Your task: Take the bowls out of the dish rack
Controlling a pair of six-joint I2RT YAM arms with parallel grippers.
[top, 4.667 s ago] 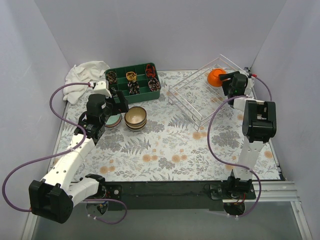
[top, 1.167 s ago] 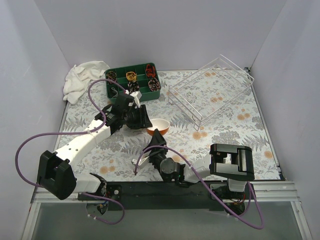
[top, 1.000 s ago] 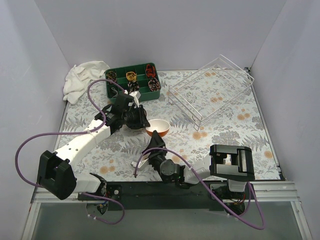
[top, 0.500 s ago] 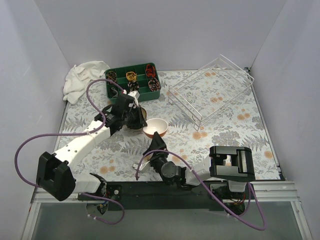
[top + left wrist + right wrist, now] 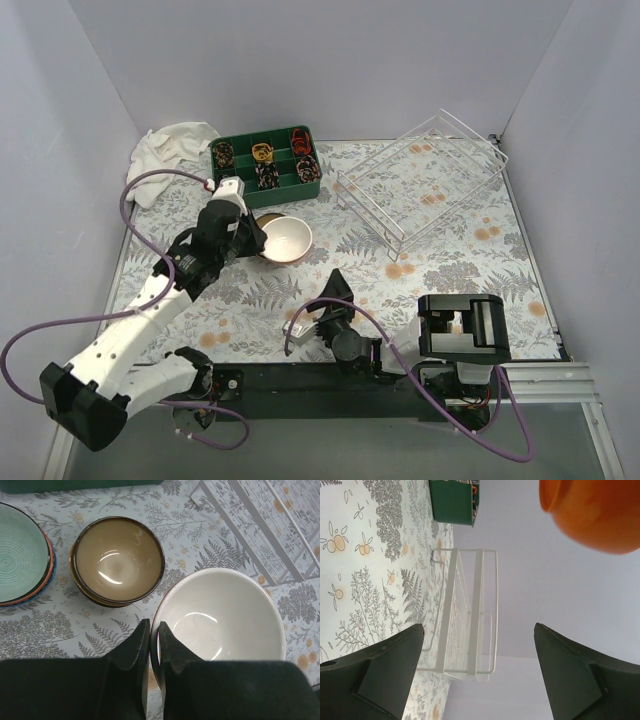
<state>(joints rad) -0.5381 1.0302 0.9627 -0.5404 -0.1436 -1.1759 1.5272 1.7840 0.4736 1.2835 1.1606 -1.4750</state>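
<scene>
While the dish rack [image 5: 420, 185] points to the far-right corner, the bowl [image 5: 287, 238] faces up.
Left gripper [image 5: 154, 626], arm outstretched, pinches its rim — right gripper [image 5: 479, 628] gapes low.

Two bowls show from above: one white bowl [image 5: 220, 615] and one brown bowl [image 5: 117, 562], the brown one topping a stack of unclear number. One green plate [image 5: 20, 555], one wire rack [image 5: 425, 180], one green tray [image 5: 285, 192], one white cloth [image 5: 165, 155].

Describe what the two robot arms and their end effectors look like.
The left arm and right arm have white links with boxy black joints. A purple cable loops along each. The left end effector and right end effector have black, wedge-shaped fingers.
</scene>
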